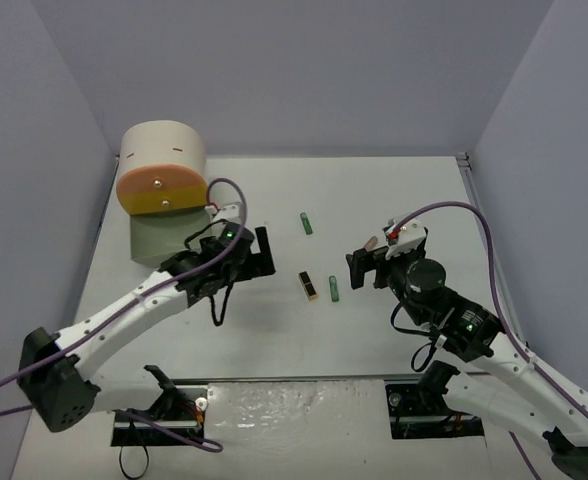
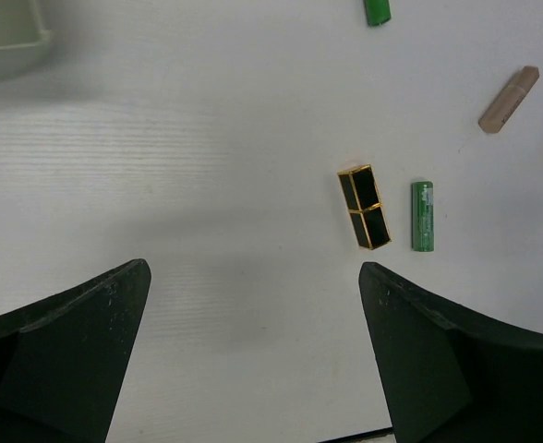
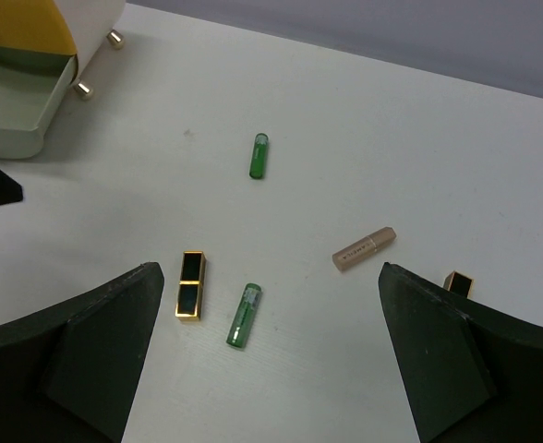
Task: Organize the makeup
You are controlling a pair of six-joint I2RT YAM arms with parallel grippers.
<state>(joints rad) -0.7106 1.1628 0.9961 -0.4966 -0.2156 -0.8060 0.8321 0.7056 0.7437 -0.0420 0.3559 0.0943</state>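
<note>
Top external view: drum box (image 1: 164,150) at upper left is shown with only the green drawer out, empty; left hand (image 1: 262,252) and right hand (image 1: 358,270) are spread wide, empty.

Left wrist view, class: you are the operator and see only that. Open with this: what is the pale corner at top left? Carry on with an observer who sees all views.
Observer: It is a green drawer, pulled out of a cream drum box.
Operator: Is anything above that drawer?
Observer: Yes, a yellow drawer with a gold knob sits above it.
Operator: What glints gold at my right edge?
Observer: That is a second black-gold tube, half hidden by the right pincer, which is open and holds nothing.
</note>
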